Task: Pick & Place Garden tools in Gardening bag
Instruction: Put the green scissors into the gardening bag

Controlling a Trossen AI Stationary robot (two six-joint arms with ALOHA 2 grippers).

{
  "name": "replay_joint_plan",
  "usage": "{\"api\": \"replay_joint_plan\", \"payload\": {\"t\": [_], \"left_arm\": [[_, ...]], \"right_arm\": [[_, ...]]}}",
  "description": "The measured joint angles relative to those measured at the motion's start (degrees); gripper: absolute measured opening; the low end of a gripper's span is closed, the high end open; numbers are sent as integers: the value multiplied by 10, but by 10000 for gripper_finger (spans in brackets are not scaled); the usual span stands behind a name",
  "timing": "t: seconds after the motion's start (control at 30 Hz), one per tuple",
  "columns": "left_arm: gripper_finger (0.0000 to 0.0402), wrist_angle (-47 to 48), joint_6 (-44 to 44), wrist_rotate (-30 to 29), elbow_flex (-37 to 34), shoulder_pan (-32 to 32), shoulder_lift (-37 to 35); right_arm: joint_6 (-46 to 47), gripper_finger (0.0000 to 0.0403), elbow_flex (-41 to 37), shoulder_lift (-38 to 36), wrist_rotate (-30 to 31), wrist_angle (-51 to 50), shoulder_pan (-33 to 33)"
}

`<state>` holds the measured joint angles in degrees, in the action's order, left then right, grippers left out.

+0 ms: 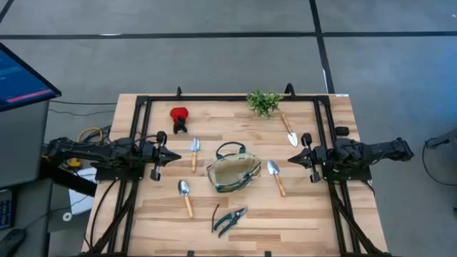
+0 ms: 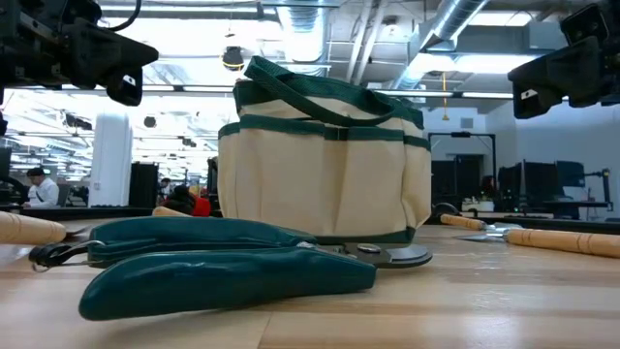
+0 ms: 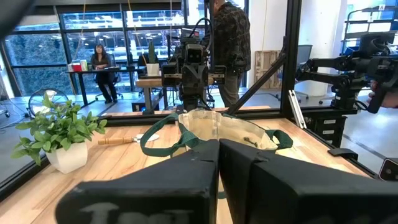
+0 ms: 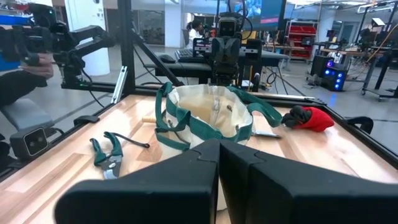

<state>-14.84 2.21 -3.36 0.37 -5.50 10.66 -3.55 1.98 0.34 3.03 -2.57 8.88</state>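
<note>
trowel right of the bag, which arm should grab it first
Right. The right gripper is shut and hovers close beside that trowel, while the left gripper waits across the bag.

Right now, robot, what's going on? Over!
Left gripper and right gripper shut, holding nothing, flanking the gardening bag. Trowels, pruning shears on the table outside the bag. Nothing blocking.

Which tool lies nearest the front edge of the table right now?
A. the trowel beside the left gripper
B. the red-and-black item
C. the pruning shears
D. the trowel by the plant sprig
C. In the high view the pruning shears lie alone below the gardening bag, closest to the front edge; the low view shows their dark handles right in front of the camera, with the bag behind.
</note>
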Motion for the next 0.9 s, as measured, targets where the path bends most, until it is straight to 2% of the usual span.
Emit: {"api": "replay_joint_plan", "payload": {"t": [0.2,0.4,0.53,0.9], "left_arm": [[1,-3,-67,2,0,0,0],[1,-7,-70,2,0,0,0],[1,-8,-72,1,0,0,0],[1,-11,-72,-1,0,0,0]], "right_arm": [[6,0,0,0,0,2,0],[13,0,0,0,0,7,0],[82,0,0,0,0,10,1],[76,0,1,0,2,13,-16]]}}
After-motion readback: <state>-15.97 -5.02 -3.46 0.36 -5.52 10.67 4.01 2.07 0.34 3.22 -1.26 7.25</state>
